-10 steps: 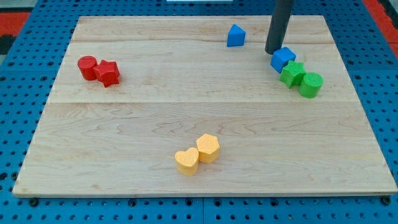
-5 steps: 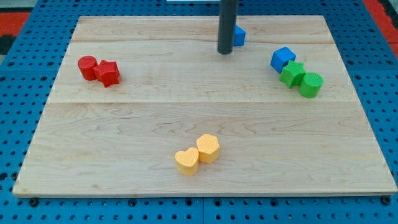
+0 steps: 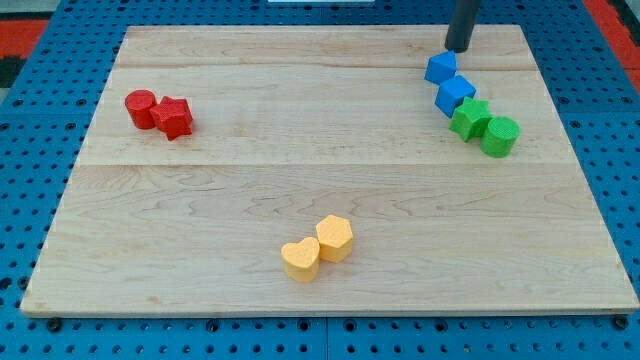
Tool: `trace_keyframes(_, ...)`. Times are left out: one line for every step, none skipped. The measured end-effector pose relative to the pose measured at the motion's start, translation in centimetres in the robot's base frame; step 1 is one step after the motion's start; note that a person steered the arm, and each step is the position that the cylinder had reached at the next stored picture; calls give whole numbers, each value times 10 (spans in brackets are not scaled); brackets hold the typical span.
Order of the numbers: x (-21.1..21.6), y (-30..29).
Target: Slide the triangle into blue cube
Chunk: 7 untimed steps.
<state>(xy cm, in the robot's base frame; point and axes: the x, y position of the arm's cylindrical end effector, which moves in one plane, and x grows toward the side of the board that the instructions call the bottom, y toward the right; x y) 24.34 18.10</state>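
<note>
Here the pale wooden board (image 3: 300, 190) fills most of the view, lying on a blue pegboard surface (image 3: 30, 120). The straight dark rod (image 3: 463, 22) comes down at the view's top right, and my tip (image 3: 458, 48) rests on the board just above and to the right of the blue triangular block (image 3: 439, 67); whether they touch cannot be told. There is no pincer on this arm, only the rod.

The blue triangular block sits against the upper left of the blue cube (image 3: 455, 95), seemingly in contact. Below and right of the cube come the green star-shaped block (image 3: 470, 118) and the green cylinder (image 3: 500, 136), all four forming a slanted row.

Near the view's bottom centre, the yellow hexagonal block (image 3: 335, 238) touches the yellow heart-shaped block (image 3: 300, 259). At the view's left, the red cylinder (image 3: 141, 108) stands beside the red star-shaped block (image 3: 174, 117).
</note>
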Motion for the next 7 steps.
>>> trace_keyframes(24, -61)
trace_keyframes(57, -67)
trace_keyframes(25, -67)
trace_keyframes(20, -12)
trace_keyframes(14, 5)
trace_keyframes(37, 1)
trace_keyframes(41, -10)
